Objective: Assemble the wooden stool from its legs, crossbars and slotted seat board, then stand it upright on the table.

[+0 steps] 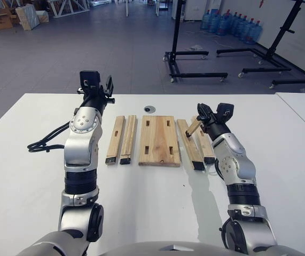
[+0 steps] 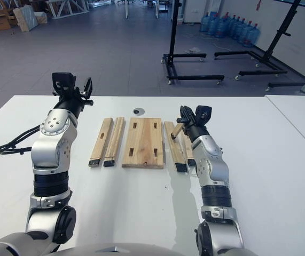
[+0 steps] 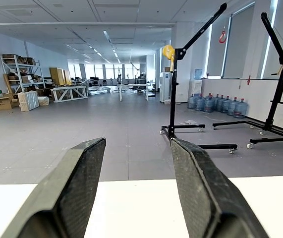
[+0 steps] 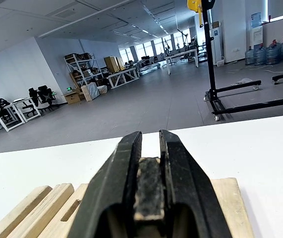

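Barely begun — the pale slotted wooden seat board (image 1: 159, 140) and long wooden legs (image 1: 121, 140) lie unjoined mid-frame, the right gripper (image 1: 202, 118) clenches a short wooden crossbar (image 1: 193, 128), and the left gripper (image 1: 100, 84) gapes empty.

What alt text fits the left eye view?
The right gripper holds a short crossbar tilted above the right pair of legs, beside the slotted seat board lying flat on the white table. The left pair of legs lies on the board's other side, near the open left gripper.

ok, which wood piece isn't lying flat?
The short crossbar clamped in the right gripper, tilted over the right-hand legs. Those, the left-hand legs and the seat board lie flat on the table.
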Motion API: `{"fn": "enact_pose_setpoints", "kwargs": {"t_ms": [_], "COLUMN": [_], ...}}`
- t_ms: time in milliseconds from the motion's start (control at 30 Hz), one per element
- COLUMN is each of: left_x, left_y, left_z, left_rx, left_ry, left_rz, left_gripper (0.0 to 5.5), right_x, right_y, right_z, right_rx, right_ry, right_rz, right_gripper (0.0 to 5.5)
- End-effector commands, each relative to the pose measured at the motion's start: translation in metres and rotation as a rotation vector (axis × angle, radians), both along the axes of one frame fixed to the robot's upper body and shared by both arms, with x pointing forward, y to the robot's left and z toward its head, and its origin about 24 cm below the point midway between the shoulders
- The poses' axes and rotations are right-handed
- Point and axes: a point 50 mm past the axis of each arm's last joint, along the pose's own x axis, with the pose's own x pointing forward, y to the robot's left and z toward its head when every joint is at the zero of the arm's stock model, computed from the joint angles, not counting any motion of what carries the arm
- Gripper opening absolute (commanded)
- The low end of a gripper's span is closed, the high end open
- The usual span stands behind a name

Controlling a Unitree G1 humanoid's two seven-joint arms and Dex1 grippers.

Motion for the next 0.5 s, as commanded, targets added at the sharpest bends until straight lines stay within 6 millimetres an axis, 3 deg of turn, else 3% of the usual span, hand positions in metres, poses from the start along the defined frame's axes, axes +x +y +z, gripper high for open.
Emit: {"fn": "enact_pose_setpoints", "kwargs": {"t_ms": [33, 500], "left_x": [-0.0007, -0.0018], "left_y": [0.0011, 0.002], "left_z": [-0.0033, -0.0053], "left_rx": [0.002, 0.001], "left_ry": [0.013, 0.017], "left_rz": [0.009, 0.016], "left_gripper": [2.38, 2.38], "right_x": [-0.0014, -0.0048], "right_y": [-0.0007, -0.0059], "right_z": [-0.0073, -0.0083], "right_rx": [-0.019, -0.031], "right_ry": [0.03, 0.031], "right_rz": [-0.003, -0.034], "right_gripper": [0.41, 0.41]}}
